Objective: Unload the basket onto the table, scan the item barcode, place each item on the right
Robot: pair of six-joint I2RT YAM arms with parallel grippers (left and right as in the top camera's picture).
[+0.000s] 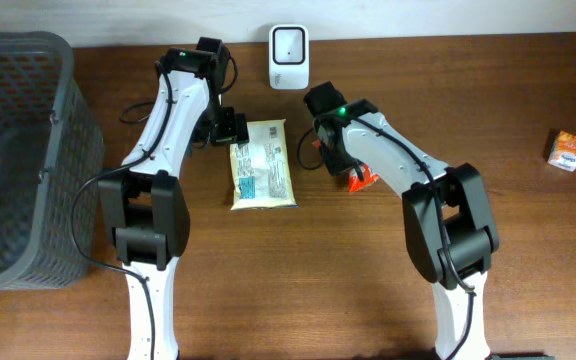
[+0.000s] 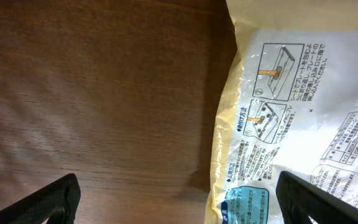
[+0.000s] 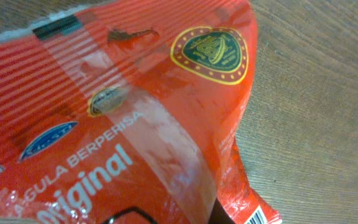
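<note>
- Wood-brown table (image 1: 368,280), overhead view: the white scanner (image 1: 288,55) is standing at the far edge. The red packet (image 1: 365,179) is near and right of it, well apart, held in the right gripper (image 1: 334,160).
- Nothing is facing the scanner's window, so I am judging the scan as not yet done. The packet is still needing to be carried to the scanner and turned barcode-first.
- Also overhead, the left gripper (image 1: 230,130) is hanging at the far left corner of a yellow packet (image 1: 261,165). A grey basket (image 1: 63,60) is sitting at the left, and an orange carton (image 1: 566,150) far off to the right.
- Left wrist view: its fingers (image 2: 55,199) are standing spread wide with nothing between them. One is over bare wood and the other over the yellow packet's printed side. Only this view is making the instruction drawings readable.
- Right wrist view: the red packet is filling the frame, close and tilted. A barcode (image 3: 261,218) is peeking in at the near right edge, which neither other view is showing.
- The fingers themselves are hardly showing here, though they are clamped on the packet.
</note>
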